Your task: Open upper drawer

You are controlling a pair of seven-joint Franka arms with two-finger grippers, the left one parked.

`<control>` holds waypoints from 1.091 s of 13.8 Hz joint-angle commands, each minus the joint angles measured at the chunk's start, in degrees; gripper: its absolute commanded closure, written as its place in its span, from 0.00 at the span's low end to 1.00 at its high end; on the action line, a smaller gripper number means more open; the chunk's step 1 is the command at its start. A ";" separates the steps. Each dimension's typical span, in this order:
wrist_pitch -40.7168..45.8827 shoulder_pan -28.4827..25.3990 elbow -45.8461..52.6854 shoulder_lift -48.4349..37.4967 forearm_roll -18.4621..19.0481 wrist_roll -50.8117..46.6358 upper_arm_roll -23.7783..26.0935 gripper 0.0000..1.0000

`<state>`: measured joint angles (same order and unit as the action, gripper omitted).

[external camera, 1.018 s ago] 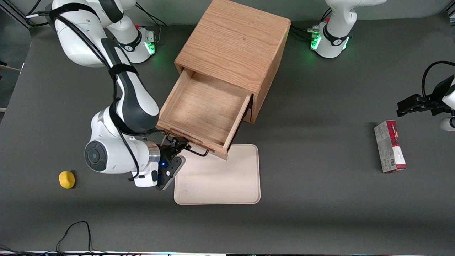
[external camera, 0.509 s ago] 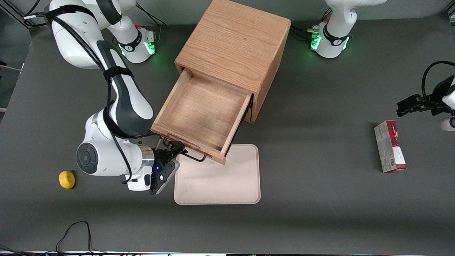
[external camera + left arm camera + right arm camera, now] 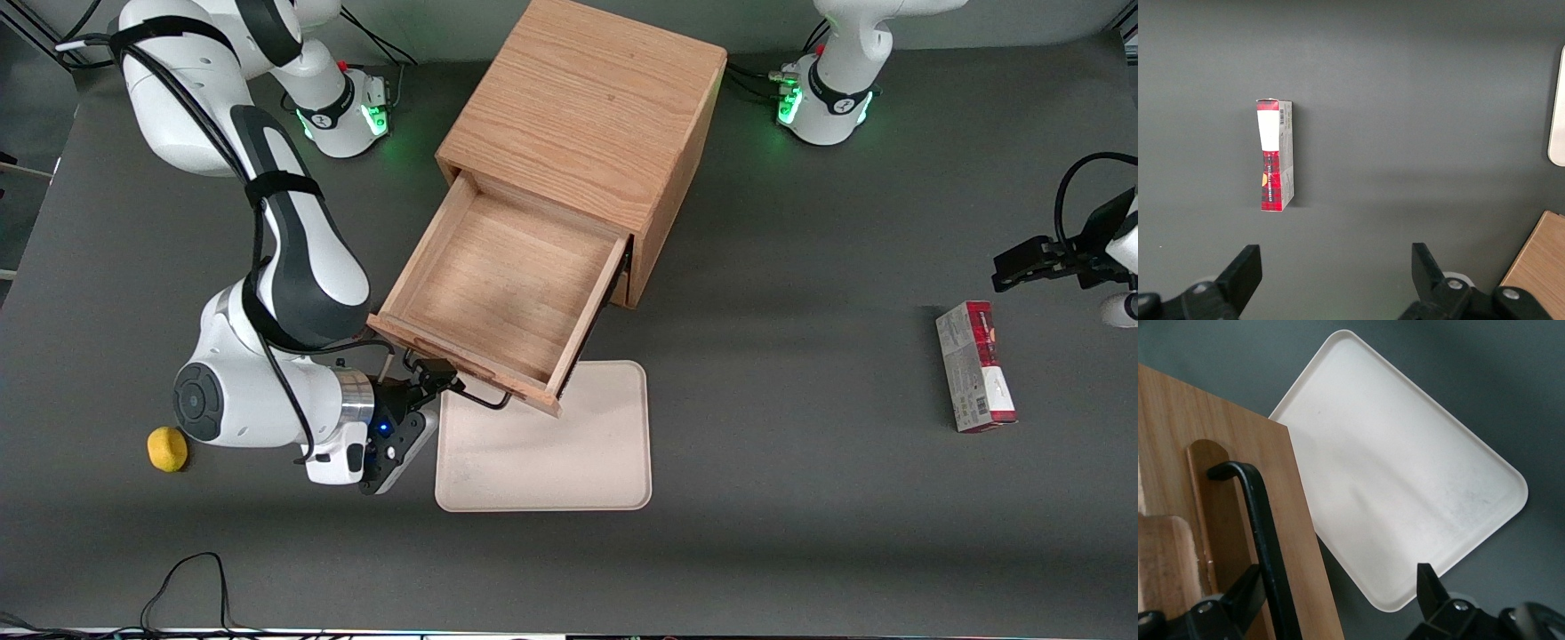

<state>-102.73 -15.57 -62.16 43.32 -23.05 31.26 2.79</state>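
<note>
While drawn farther out of the cabinet [image 3: 591, 116] than a second ago, upper drawer [image 3: 498, 293] overhanging tray [image 3: 569, 462] mid-bench, handle [image 3: 484, 391] between parted jaws of gripper [image 3: 425, 380]; nearly fully open.

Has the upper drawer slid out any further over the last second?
Yes. The upper drawer has come further out of the cabinet, its front now overlapping more of the tray, pulled by the hand at its handle.
</note>
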 commanded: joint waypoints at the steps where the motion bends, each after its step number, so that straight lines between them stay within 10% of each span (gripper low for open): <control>1: 1.47 1.07 3.27 0.45 -1.47 0.38 0.47 0.00; 10: 13.50 4.84 6.97 -4.29 0.10 -3.99 -0.32 0.00; 15: 17.76 3.88 -7.39 -18.85 13.88 -8.32 -2.08 0.00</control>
<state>-83.29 -10.55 -57.44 34.12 -14.29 25.05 1.41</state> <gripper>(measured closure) 0.000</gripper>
